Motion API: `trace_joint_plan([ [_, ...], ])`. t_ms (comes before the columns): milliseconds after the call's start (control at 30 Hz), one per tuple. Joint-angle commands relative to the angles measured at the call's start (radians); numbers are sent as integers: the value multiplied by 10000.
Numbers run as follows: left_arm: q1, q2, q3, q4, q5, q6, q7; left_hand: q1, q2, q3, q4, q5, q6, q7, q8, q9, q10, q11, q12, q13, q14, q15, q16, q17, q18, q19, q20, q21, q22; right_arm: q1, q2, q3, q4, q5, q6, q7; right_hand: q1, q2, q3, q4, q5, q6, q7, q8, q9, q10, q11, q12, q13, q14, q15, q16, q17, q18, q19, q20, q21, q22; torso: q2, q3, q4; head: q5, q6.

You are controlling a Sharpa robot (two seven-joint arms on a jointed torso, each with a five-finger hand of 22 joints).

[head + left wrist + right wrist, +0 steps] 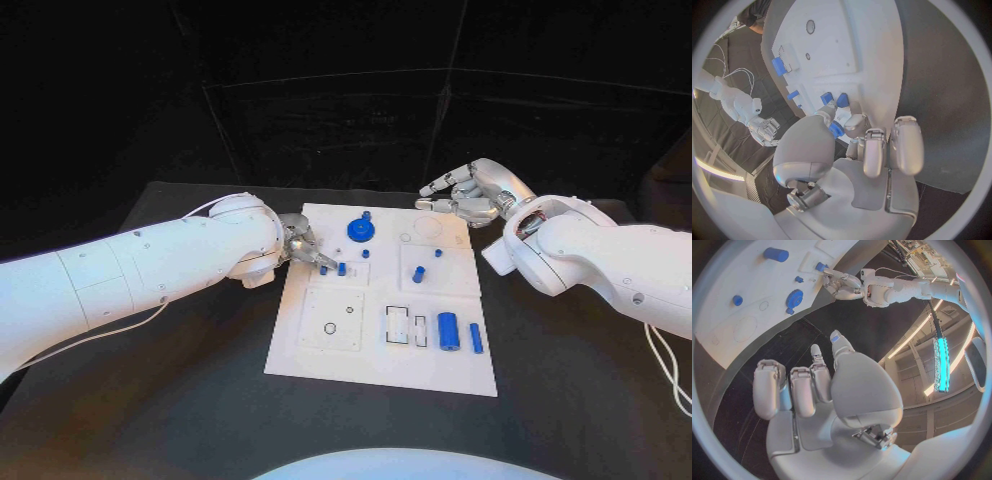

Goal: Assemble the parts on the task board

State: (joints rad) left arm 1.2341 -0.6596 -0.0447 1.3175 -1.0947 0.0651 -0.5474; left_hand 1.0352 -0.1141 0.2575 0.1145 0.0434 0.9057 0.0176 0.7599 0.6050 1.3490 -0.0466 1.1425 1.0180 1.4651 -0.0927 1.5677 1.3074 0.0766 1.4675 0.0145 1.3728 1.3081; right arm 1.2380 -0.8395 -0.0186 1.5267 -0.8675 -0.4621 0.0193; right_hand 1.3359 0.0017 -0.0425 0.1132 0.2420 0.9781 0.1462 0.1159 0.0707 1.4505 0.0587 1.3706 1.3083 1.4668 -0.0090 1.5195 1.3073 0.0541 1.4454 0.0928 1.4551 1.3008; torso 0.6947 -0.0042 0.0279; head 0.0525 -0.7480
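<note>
Now the left hand hovers above the left edge of the board, its fingertips slightly open with nothing between them, just beside two short blue pegs that stand in the board. The right hand hovers above the far right corner of the board, with its fingers curled loosely and nothing between them. Between the two hands, near the far edge, lies a blue round part. Two more small pegs stand in the middle of the board. Near the right edge, toward the robot, a blue cylinder lies just beside a thin blue bar.
</note>
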Motion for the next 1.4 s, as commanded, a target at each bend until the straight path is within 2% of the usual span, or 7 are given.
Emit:
trace_joint_plan([
  [33,-7,-45,-6,20,48,-147,-83,-134,-25,-292,101,33,-44,51,38,24,42,10,26,-10,1057,-84,31,2634,-188,110,-69,37,65,18,1,5,6,17,-21,81,-69,63,-57,-18,39,16,0,52,-16,-75,13,-28,901,777,-56,-46,1441,29,-95,0,-63,-8,0,-10,-4,-12,-4],
  [233,6,-203,-1,128,680,-749,444,-207,102,-845,391,37,-277,94,-71,8,-186,41,-274,-359,1057,-81,31,2634,-114,-22,-71,-241,-270,18,0,5,-6,17,-10,91,-83,67,-68,-7,40,15,0,53,-16,-78,14,-33,897,776,-56,-49,1435,30,-99,0,-67,-15,-8,-8,4,-27,4],
  [433,37,-356,5,172,2255,-1662,1552,0,348,-1660,904,37,-1330,591,-897,-437,-2137,473,-2869,-3186,778,251,-569,1786,326,-978,176,-2249,-2548,18,9,5,-39,19,34,110,-150,72,-197,64,351,0,-8,63,-17,-93,6,-52,878,769,-61,-73,1399,37,-114,-5,-94,-53,2,-17,1,-67,32],
  [633,68,-415,5,151,2684,-2261,2935,1207,699,-2039,736,11,-1827,1040,-1429,-971,-3203,911,-3627,-3725,-637,638,-3480,-1534,1024,-2749,566,-6180,-6567,18,10,5,-59,20,37,108,-150,79,-213,72,405,0,-10,66,-16,-95,6,-55,875,768,-63,-76,1396,37,-114,-6,-97,-55,-2,-1,5,-90,57],
  [800,83,-268,0,81,1896,-2155,4156,2555,1039,-1957,249,81,-2034,1432,-2003,-1717,-4376,1340,-4995,-4871,-2525,1024,-7650,-5486,1057,-3235,979,-7757,-7650,18,21,5,-72,20,34,107,-150,79,-213,72,405,0,-10,66,-16,-95,6,-55,875,768,-63,-76,1396,37,-114,-6,-97,-55,1,-2,-1,-116,97],
  [1167,90,584,-184,-457,-1689,-2390,5530,4113,739,-1484,-772,58,-980,1330,-3225,-3203,-4112,1283,-6181,-6446,-2073,931,-8190,-5960,1066,-2524,860,-8476,-8352,18,60,5,-89,20,51,104,-131,95,-217,69,453,-3,-10,67,-17,-92,3,-51,878,769,-64,-75,1399,37,-113,-8,-97,-54,18,-1,-43,-245,221],
  [1400,90,1079,-401,-925,-3222,-2451,5845,4091,485,-1376,-984,63,-457,1244,-3941,-3903,-4081,1249,-6723,-7196,-890,875,-5986,-4044,1057,-1771,778,-8168,-8251,17,88,5,-102,20,58,106,-118,101,-215,64,466,-4,-11,68,-17,-90,3,-47,880,771,-65,-73,1404,37,-112,-8,-97,-53,21,-3,-32,-298,259],
])
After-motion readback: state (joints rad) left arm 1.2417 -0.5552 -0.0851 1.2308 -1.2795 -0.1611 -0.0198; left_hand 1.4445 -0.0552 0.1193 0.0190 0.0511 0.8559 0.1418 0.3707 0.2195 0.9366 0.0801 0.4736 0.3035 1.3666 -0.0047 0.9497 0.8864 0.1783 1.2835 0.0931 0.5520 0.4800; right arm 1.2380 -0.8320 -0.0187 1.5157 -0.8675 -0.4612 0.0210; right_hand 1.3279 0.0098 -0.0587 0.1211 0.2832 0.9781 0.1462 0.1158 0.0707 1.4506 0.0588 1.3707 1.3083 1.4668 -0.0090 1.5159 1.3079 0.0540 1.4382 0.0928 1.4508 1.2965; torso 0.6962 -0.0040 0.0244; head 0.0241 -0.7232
